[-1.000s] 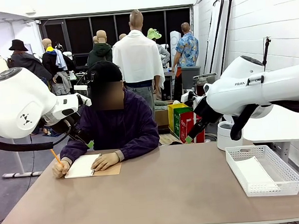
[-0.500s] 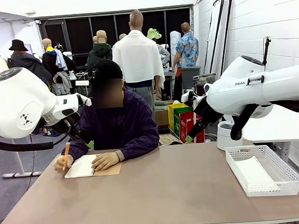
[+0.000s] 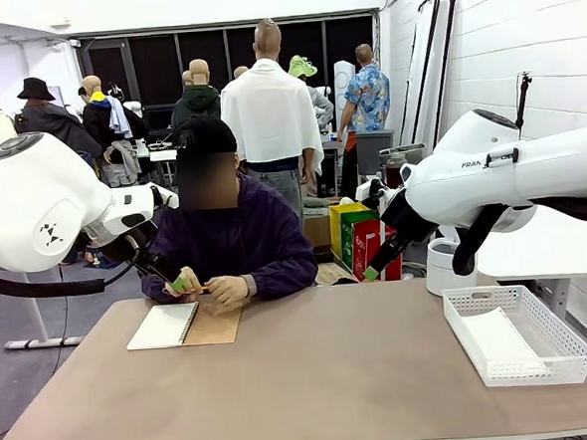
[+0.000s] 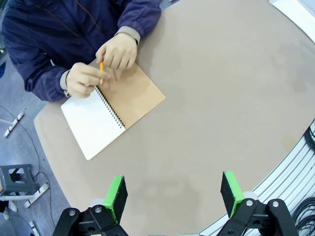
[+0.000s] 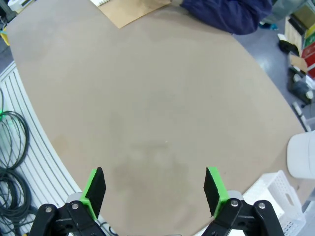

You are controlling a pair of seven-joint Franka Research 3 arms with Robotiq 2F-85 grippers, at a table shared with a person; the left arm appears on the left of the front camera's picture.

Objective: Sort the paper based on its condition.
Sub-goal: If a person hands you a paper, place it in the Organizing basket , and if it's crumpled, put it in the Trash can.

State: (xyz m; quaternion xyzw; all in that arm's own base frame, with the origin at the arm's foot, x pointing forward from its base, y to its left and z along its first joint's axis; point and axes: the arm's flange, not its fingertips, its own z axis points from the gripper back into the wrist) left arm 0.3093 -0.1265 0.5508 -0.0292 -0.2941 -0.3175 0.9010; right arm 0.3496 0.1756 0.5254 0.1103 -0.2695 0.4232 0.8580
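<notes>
Paper (image 3: 500, 339) situation, left to right: notebook (image 3: 163, 326) at the far-left corner, left hand (image 4: 173, 191) and right hand (image 5: 154, 189) both wide open over bare counter (image 3: 333, 377), it's lying lengthwise in the basket (image 3: 542, 372) far right, nearest the right arm.

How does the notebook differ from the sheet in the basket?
The notebook is spiral-bound with a brown cover; the sheet is loose. The notebook lies on the bare table before the person; the sheet lies inside the white basket. Both show flat white paper.
</notes>
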